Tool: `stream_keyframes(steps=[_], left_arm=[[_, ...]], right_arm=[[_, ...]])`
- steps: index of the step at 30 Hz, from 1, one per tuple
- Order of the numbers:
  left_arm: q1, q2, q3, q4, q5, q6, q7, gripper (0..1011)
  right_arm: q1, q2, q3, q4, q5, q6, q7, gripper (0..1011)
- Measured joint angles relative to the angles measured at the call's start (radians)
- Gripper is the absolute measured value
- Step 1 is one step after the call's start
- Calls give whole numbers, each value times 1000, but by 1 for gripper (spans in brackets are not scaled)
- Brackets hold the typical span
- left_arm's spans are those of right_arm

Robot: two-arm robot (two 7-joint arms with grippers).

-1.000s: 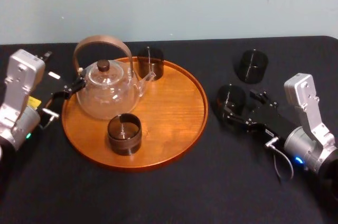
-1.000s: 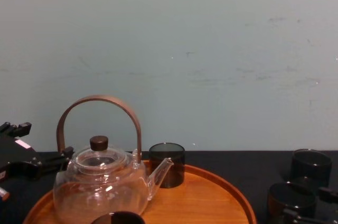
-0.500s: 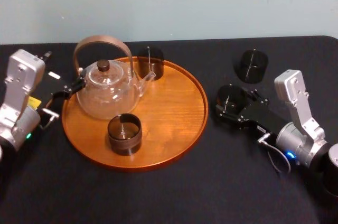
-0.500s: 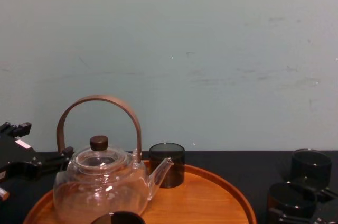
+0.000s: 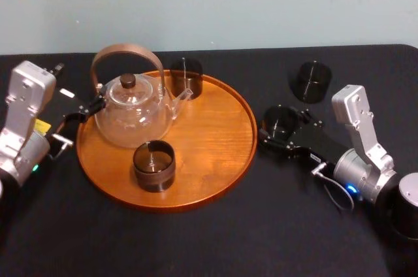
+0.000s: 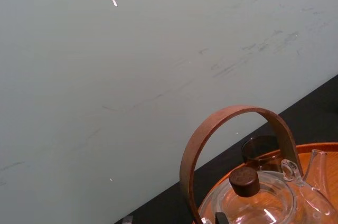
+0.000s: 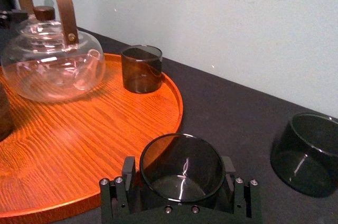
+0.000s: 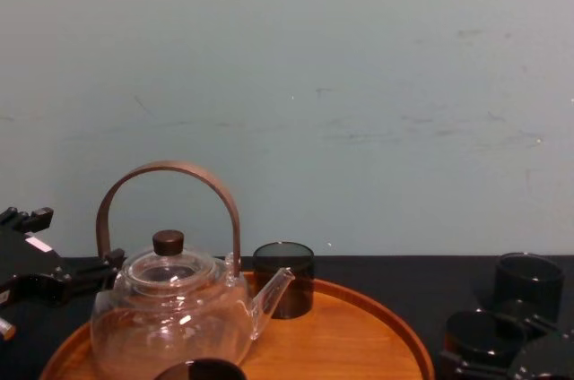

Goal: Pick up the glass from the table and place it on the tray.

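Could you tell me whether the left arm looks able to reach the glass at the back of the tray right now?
Probably not directly: the teapot stands between the left end effector and that glass, so it would have to go over or around.

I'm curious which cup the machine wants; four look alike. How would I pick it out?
Find the round wooden tray, with the left gripper parked at its left side. Just off its right edge, against the black table, is a short smoked glass. Unlike the other glass farther back and the two on the tray, it sits in the right gripper.
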Motion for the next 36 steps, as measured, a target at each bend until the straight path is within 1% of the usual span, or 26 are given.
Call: stream_keyframes(steps=[3,20,23,25,28,36], left_arm=[[0,0,0,0,0,0,0,1009],[0,0,0,0,0,0,0,1010],[0,0,0,0,0,0,0,1009],[0,0,0,0,0,0,0,1009],[0,0,0,0,0,0,0,1009],[0,0,0,0,0,0,0,1009]], right_arm=[[1,-4,3,2,-2,-11,8,1002],[1,-2,2,2,-1,-8,6,1002],[1,-2,1,2,-1,-8,6,978],[1,-2,1,2,0,-8,6,927],[1,-2,1,1,0,-7,6,905],[1,-2,1,1,0,-7,5,905]])
